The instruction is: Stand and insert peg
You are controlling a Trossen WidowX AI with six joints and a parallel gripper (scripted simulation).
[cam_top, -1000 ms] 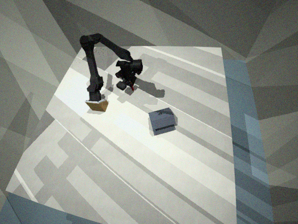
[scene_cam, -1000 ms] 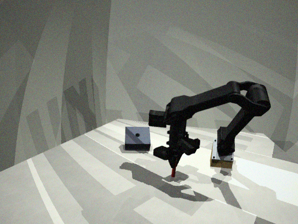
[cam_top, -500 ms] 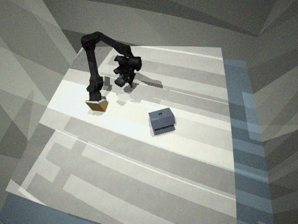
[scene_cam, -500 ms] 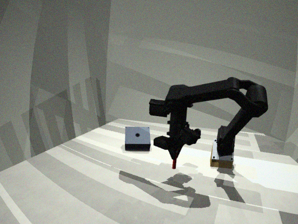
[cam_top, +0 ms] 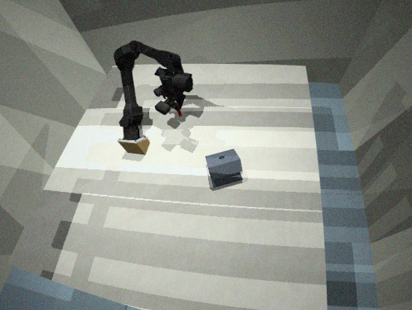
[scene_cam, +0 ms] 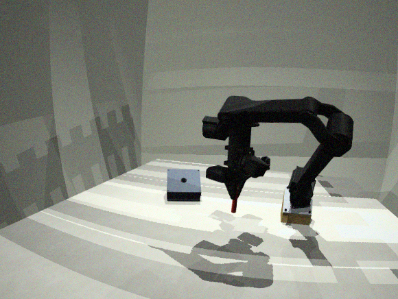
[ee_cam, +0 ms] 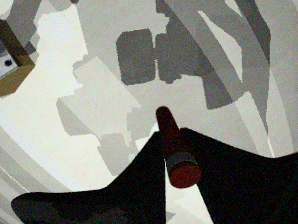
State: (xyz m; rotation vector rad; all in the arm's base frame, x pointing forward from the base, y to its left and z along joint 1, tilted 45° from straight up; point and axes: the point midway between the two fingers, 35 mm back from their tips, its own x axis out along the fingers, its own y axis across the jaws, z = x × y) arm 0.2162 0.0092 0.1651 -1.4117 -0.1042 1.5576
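Note:
My gripper [cam_top: 177,105] [scene_cam: 236,196] [ee_cam: 170,135] points straight down and is shut on the upper part of a red peg [cam_top: 180,112] [scene_cam: 234,206] [ee_cam: 176,152]. The peg stands upright, its lower end a little above the table. Its white band is visible between the fingers. The sloped blue-grey panel [cam_top: 227,166] [scene_cam: 176,183] stands on the table apart from the gripper, with a small dark hole [cam_top: 221,156] [scene_cam: 183,180] in its face. The hole is empty.
The arm's tan base block [cam_top: 134,146] [scene_cam: 296,215] [ee_cam: 9,72] stands on the table close to the gripper. Patterned walls enclose the table on all sides.

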